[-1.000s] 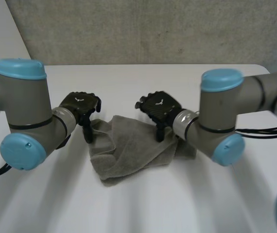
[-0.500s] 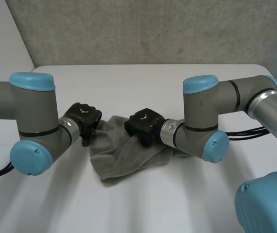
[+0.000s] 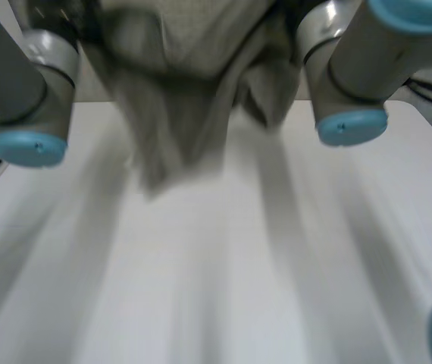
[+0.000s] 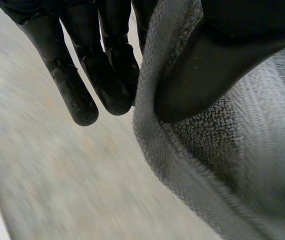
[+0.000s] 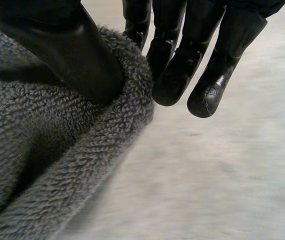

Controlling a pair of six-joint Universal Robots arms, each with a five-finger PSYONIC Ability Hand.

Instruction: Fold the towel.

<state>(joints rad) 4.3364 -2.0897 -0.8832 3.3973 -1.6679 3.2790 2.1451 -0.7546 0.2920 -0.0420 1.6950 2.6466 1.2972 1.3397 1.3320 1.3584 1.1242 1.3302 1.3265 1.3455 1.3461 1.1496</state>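
Now, nearest, the white table (image 3: 277,288) spreads out below. Above it the grey towel (image 3: 186,91) hangs between left arm (image 3: 30,91) and right arm (image 3: 349,76). On one side the left hand (image 4: 222,55) pinches a towel edge under its thumb; the right hand (image 5: 62,45) grips likewise. The towel's top is cut off, its lower hem hard to make out.
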